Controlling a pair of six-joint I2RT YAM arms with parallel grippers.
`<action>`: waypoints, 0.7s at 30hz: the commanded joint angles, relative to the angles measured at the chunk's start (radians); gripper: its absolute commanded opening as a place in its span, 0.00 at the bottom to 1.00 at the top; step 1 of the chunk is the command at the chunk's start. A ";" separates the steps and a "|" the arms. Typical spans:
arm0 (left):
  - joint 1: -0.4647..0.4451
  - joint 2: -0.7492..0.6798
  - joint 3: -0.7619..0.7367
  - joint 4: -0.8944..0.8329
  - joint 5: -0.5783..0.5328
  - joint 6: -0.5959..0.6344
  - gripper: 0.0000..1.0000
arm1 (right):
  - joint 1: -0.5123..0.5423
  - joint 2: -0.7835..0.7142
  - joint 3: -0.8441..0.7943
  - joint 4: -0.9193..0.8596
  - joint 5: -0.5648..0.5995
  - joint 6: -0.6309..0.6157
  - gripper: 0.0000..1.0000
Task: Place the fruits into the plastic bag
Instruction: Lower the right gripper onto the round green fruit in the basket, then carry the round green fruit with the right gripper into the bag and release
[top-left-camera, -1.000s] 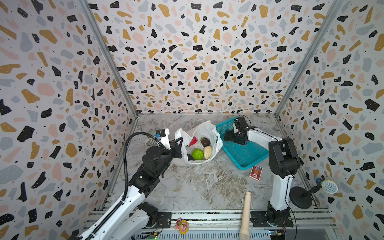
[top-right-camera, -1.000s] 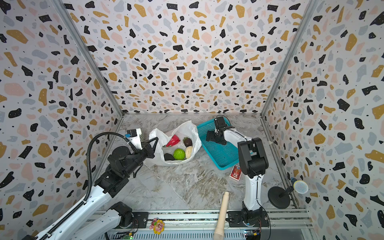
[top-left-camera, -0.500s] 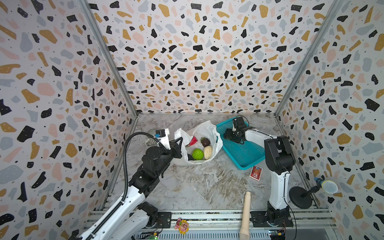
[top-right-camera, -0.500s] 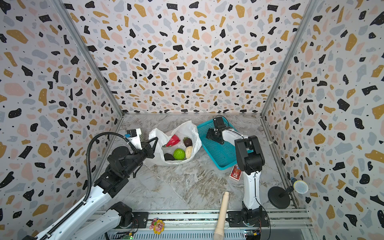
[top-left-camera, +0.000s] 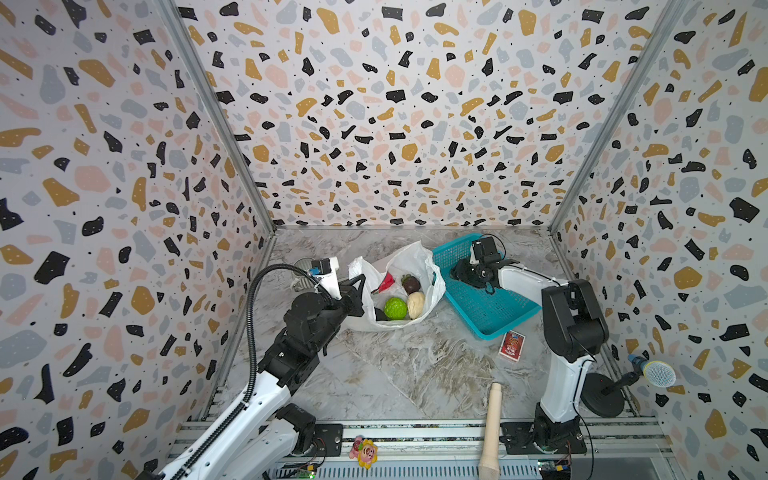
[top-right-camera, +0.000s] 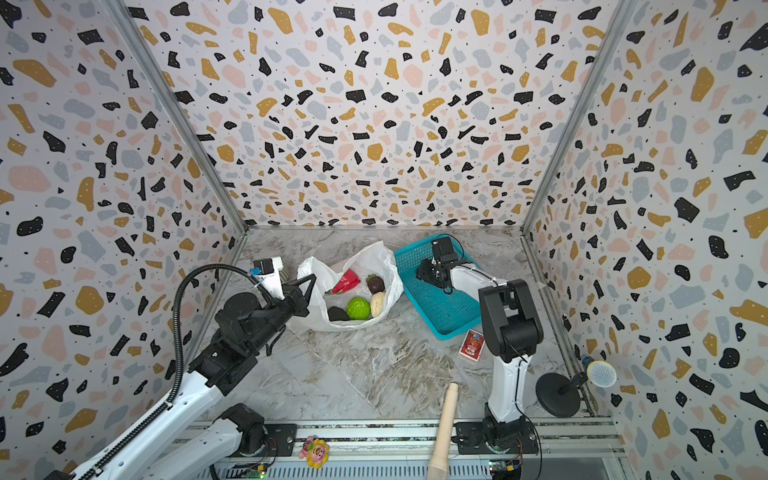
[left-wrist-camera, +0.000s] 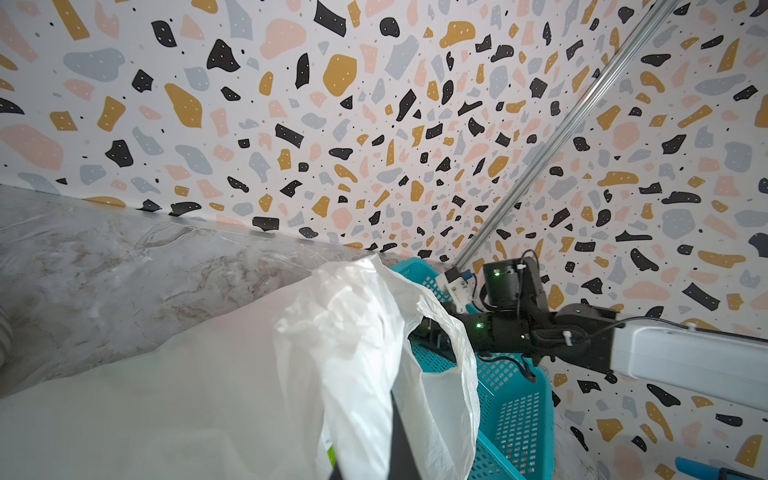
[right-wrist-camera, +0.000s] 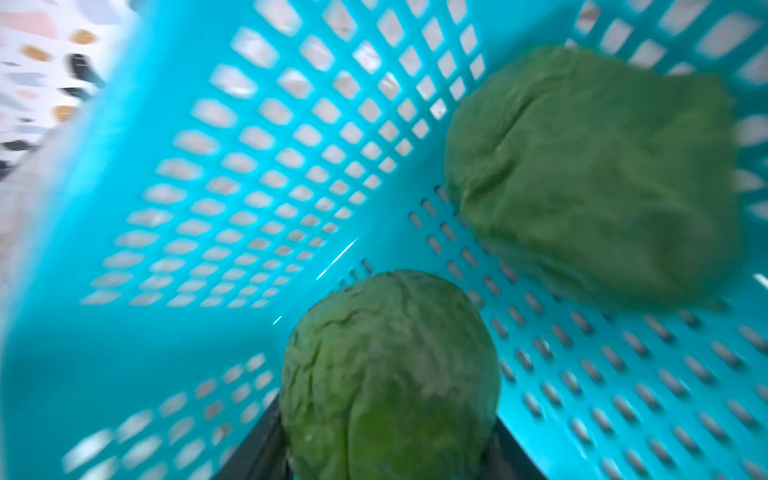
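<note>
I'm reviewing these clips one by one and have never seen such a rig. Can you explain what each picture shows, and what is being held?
Two robot arms, left and right, stand at a marble-look table inside patterned walls. Both top views look down on the whole scene from one camera head; the two close-ups come from cameras on the arms' wrists. The left gripper is shut on the rim of the plastic bag, which holds a lime-green ball, a cream piece and a red-pink fruit. The right gripper is down in the teal basket; a green round fruit sits between its fingers, though blur hides how firm the grip is. A darker green fruit lies beside it. A red packet lies on the table.
</note>
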 joint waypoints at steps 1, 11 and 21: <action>-0.005 -0.002 0.003 0.045 -0.012 0.012 0.00 | 0.022 -0.203 -0.032 0.052 -0.051 -0.091 0.50; -0.005 -0.003 -0.001 0.054 -0.017 -0.011 0.00 | 0.237 -0.463 -0.050 -0.012 -0.195 -0.399 0.52; -0.005 -0.027 0.000 0.041 -0.035 -0.022 0.00 | 0.513 -0.195 0.064 -0.065 -0.086 -0.441 0.53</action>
